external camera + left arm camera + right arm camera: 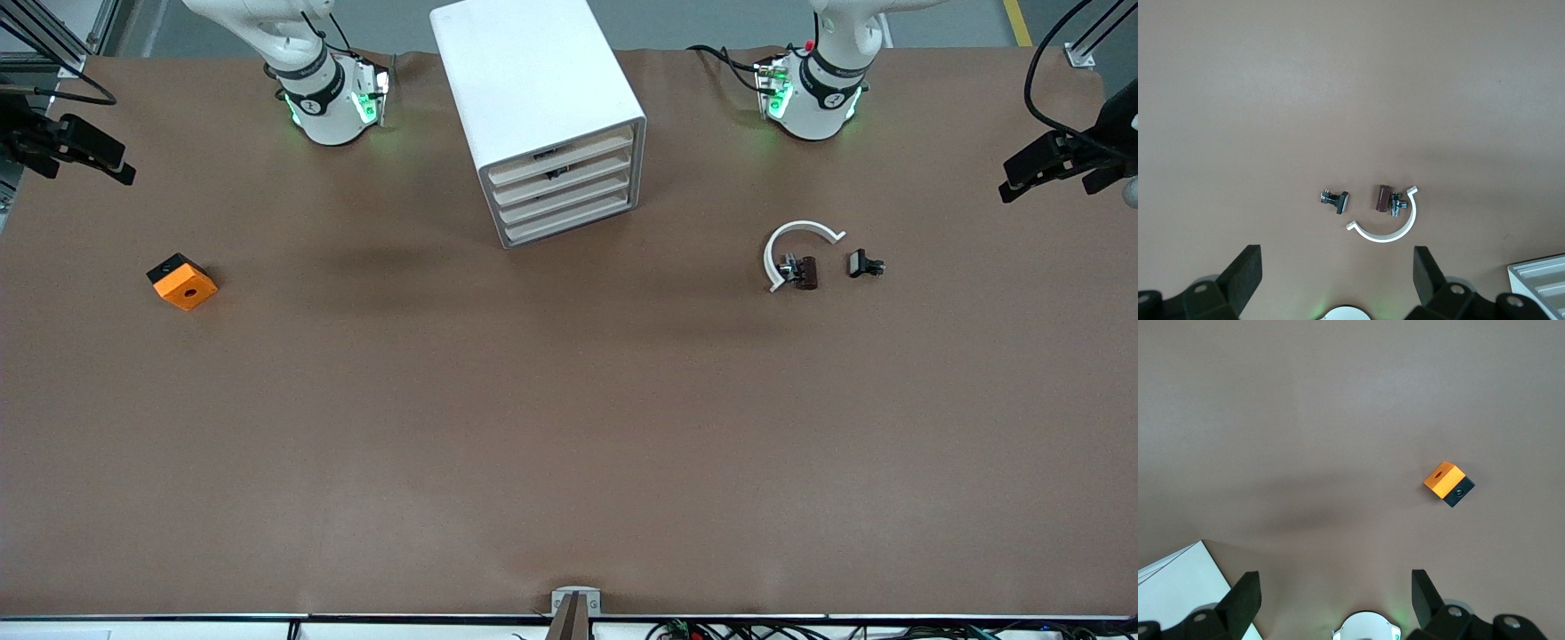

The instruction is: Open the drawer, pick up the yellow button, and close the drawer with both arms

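— Since a drawer is to be opened, is any seen pulled out?

— None. All four fronts of the white drawer unit [533, 80] are shut flush. The unit is set on the brown desk [569, 400] between the two arm bases, with its fronts turned toward the front camera.

— Where is the button found?

— It cannot be made out in any view, so its place cannot be told.

— How are the end effectors held?

— The left end effector [1337, 260] is held high over the desk toward the left arm's end, its fingers spread wide with nothing between them. Below it are seen a white curved piece [794, 236], a brown piece with metal fittings [803, 271] touching that curve, and a black clip [864, 264] just beside them. The right end effector [1335, 581] is likewise spread and unloaded, raised over the desk toward the right arm's end, where an orange block [182, 282] with a hole is laid, well apart from the unit. Both arms are kept waiting.
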Available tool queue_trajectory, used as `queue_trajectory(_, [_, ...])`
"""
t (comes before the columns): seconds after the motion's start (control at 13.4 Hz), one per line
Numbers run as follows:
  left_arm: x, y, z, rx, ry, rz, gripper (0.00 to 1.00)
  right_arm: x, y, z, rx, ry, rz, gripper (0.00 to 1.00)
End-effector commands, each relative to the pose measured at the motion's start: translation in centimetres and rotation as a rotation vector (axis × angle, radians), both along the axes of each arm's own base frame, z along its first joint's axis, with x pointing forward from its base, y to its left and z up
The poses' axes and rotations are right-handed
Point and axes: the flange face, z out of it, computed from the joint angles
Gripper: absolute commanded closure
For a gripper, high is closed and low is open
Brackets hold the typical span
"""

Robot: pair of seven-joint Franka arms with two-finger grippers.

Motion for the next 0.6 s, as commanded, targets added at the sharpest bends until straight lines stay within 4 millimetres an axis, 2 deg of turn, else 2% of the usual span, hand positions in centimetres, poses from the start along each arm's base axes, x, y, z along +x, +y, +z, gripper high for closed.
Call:
queue_trajectory(0.0, [0.1, -0.1, 0.2, 0.013, -0.004, -0.026, 0.00, 0.2, -0.1, 0.5, -0.014, 0.000, 0.012, 0.00])
queue_trajectory(0.22, [0.4, 0.0, -0.2, 0.013, 0.005, -0.020, 0.00, 0.2, 0.0, 0.5, -0.014, 0.000, 0.013, 0.00])
queue_trajectory(0.52, [3.7, 0.0, -2.3, -0.006, 0.033, -0.011, 0.00, 0.2, -0.1, 0.5, -0.014, 0.000, 0.012, 0.00])
